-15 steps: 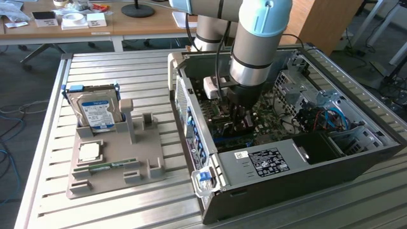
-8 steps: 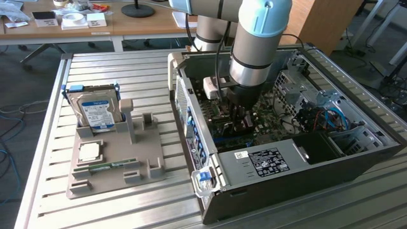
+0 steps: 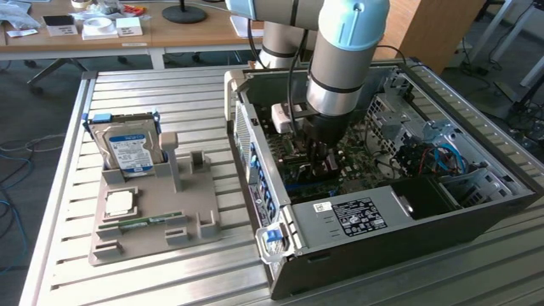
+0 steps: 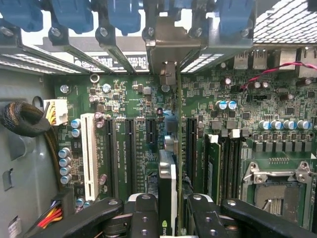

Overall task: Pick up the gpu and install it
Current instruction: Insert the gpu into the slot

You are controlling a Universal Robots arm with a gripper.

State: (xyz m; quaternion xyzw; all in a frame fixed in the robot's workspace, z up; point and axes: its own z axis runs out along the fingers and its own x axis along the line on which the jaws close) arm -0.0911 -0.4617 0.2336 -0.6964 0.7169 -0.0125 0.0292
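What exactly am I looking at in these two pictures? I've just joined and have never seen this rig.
The exterior view shows a single robot arm reaching down into an open computer case that lies on a slatted metal table. The wrist view comes from a camera on the arm's wrist, looking down past the tool at the green motherboard.

The tool's two black fingers are closed on the gpu, seen edge-on as a thin card, with its silver end bracket up at the case's rear slot openings. The card stands over the board's long slots; whether it is fully seated I cannot tell.

Beside the case, on the exterior view's left, a grey parts holder carries a hard drive, a processor chip and a memory stick.
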